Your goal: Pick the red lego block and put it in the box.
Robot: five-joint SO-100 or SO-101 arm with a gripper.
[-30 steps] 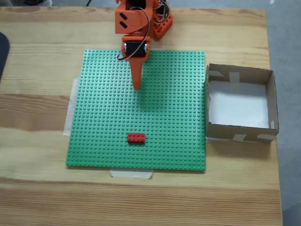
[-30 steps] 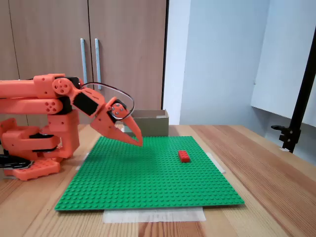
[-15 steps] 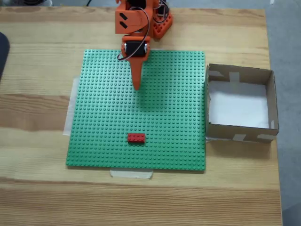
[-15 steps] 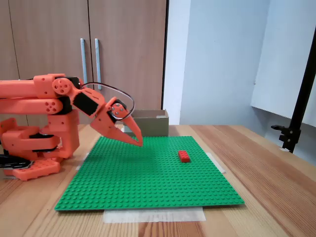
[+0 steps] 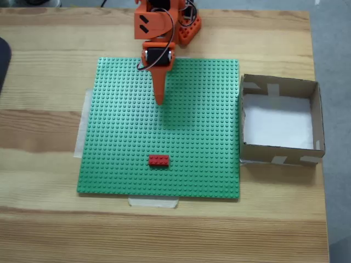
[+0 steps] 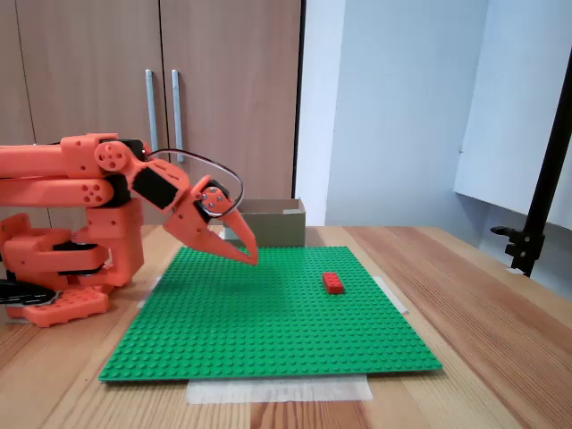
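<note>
Your gripper [image 5: 159, 101] hangs above the green baseplate [image 5: 120, 164], in its upper half as a fixed view from above shows it, with the two fingers pressed together into a single point and nothing between them. In a fixed view from the side the same gripper [image 6: 254, 259] slopes down from the folded orange arm [image 6: 80, 174] and its tip stands clear of the studs, with a soft shadow on the plate just below it. Your red block [image 5: 159, 160] lies flat on the baseplate near its lower edge, almost straight down the picture from the fingertips and well apart from them; its long side runs left to right in that view. From the side, the block [image 6: 333, 282] sits to the right of the gripper, alone on the plate. The cardboard box [image 5: 315, 118] stands on the wooden table [image 5: 44, 230] just beside the right edge of the baseplate, its white bottom bare and pale tape patches on its walls. From the side, the box [image 6: 277, 223] shows behind the plate, beyond the gripper.
</note>
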